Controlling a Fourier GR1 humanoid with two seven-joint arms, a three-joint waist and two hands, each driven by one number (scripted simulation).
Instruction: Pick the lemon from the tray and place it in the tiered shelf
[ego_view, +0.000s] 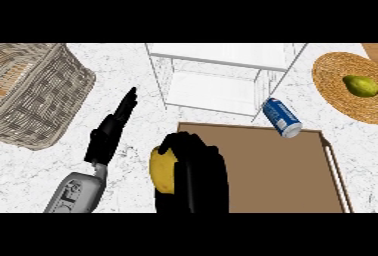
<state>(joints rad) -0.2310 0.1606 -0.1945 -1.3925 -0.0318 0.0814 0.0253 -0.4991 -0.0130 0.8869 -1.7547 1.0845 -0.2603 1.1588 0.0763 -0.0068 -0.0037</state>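
Observation:
A yellow lemon (162, 169) shows at the left edge of the brown tray (284, 170), with my right hand (196, 172) curled round it and hiding most of it. My left hand (111, 131) is held open above the counter to the left of the tray, fingers straight and pointing away from me. The white tiered shelf (221, 75) stands just beyond the tray, its levels bare.
A blue can (282, 117) lies on its side at the tray's far edge, by the shelf's right leg. A wicker basket (37, 95) sits at the left. At the far right a round woven mat (341, 87) carries a green fruit (360, 85).

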